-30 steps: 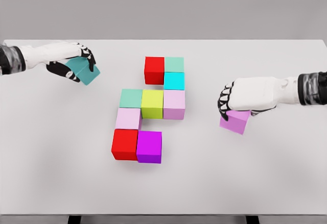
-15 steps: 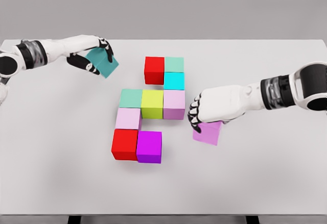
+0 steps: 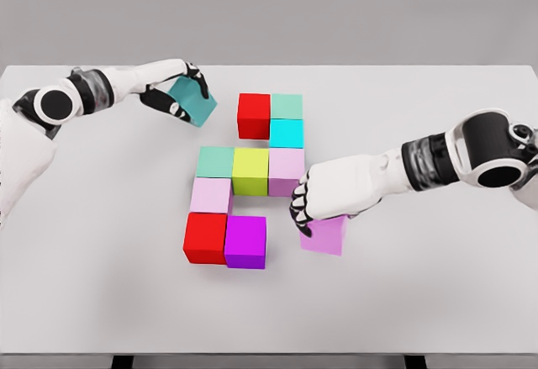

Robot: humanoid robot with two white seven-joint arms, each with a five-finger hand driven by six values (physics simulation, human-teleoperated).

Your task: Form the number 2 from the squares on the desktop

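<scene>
On the white tabletop (image 3: 101,285) a cluster of nine cubes sits near the middle: a red cube (image 3: 254,115) and a mint cube (image 3: 287,106) side by side at the far end, a cyan cube (image 3: 287,134) directly in front of the mint one, then a row of a pale green cube (image 3: 216,162), a yellow-green cube (image 3: 250,171) and a light pink cube (image 3: 287,171). In front of the pale green cube lies a second light pink cube (image 3: 210,195), and nearest the camera a second red cube (image 3: 205,237) touches a magenta cube (image 3: 245,241) on its right. The right hand (image 3: 329,201) reaches in from the right with its fingers curled down over the top of an orchid cube (image 3: 325,234), gripping it; this cube lies just under the palm, near the magenta cube's right side but with a gap between them, and in front of the light pink cube at the row's right end. Whether the orchid cube rests on the tabletop or is held just above it cannot be told. The left hand (image 3: 172,92) comes in from the upper left, closed around a teal cube (image 3: 192,102), which is tilted and sticks out to the right of the fingers, a little left of the far red cube and apart from it.
</scene>
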